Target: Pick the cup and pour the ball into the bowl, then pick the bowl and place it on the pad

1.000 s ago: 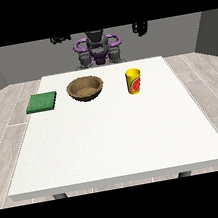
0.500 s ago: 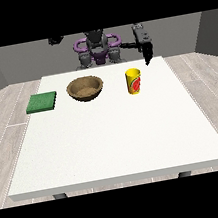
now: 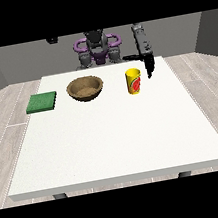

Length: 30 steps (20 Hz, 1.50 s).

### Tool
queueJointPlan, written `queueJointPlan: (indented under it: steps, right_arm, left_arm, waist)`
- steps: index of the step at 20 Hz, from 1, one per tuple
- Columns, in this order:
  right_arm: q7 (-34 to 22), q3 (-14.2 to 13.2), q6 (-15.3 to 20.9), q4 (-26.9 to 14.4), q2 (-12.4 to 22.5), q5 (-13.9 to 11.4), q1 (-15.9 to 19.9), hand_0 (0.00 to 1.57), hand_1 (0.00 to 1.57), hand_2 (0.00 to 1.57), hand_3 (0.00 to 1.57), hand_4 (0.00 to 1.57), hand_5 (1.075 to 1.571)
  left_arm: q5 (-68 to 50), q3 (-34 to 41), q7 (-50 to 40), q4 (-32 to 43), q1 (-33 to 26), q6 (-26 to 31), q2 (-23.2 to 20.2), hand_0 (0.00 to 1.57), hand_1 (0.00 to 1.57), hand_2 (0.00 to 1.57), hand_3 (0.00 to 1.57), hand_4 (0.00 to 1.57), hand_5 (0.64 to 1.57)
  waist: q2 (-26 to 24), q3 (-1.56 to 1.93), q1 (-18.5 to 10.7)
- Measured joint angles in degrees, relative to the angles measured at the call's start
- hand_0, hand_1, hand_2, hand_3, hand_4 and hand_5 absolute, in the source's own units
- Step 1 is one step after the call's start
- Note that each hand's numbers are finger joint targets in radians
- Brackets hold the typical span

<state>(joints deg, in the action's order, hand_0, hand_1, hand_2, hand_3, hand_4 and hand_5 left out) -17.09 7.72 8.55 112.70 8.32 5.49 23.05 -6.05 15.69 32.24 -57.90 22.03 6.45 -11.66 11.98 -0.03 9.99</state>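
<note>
A yellow cup (image 3: 134, 80) with a red mark is seen upright on the white worktop (image 3: 115, 135), right of a brown wooden bowl (image 3: 85, 88). A green pad (image 3: 42, 102) lies further left. The hand at the view's right (image 3: 148, 63) is held just beside the cup, fingers straight and pointing down, thumb spread, nothing gripped.

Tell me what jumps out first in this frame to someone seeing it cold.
The yellow cup with its red mark stands out most, upright at the table's far side, right of centre. Just right of it a black hand hangs with straight fingers pointing down, apart from the cup. Left of the cup sits a brown bowl, and further left a green pad lies flat near the table's left edge.
</note>
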Motion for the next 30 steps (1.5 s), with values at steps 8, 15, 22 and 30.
queueJointPlan:
  steps: [8, 15, 22, 30]
  right_arm:
    - [1.91, -5.11, -5.07, 2.96, 2.22, 4.62, -4.52, 0.00, 0.00, 0.00, 0.00, 0.00, 1.568]
    - [0.73, -9.48, -7.99, 7.37, 4.85, 8.01, -5.33, 0.00, 0.00, 0.00, 0.00, 0.00, 1.567]
    - [-1.76, -13.34, -9.84, 11.34, 7.33, 12.31, -4.96, 0.00, 0.00, 0.00, 0.00, 0.00, 1.559]
    - [-2.73, -19.48, -13.23, 9.54, 9.95, 18.28, -6.83, 0.00, 0.00, 0.00, 0.00, 0.15, 1.558]
  left_arm:
    - [-0.02, 1.72, 7.73, 11.77, 3.53, 0.50, -0.95, 0.00, 0.00, 0.00, 0.00, 0.00, 1.423]
    - [0.61, 2.91, 13.55, 20.53, 7.28, -0.87, -1.78, 0.00, 0.00, 0.00, 0.00, 0.00, 1.409]
    - [4.51, 3.14, 20.59, 24.70, 8.12, -9.10, -3.87, 1.32, 1.32, 1.57, 1.57, 1.04, 1.487]
    - [9.33, 0.97, 21.46, 26.44, 8.84, -17.04, -4.02, 1.34, 1.34, 1.57, 1.57, 1.10, 1.500]
  waist:
    - [1.08, 0.00, 1.92]
    - [3.33, -0.02, 3.91]
    - [5.71, 0.00, 6.64]
    - [2.44, 0.11, 6.53]
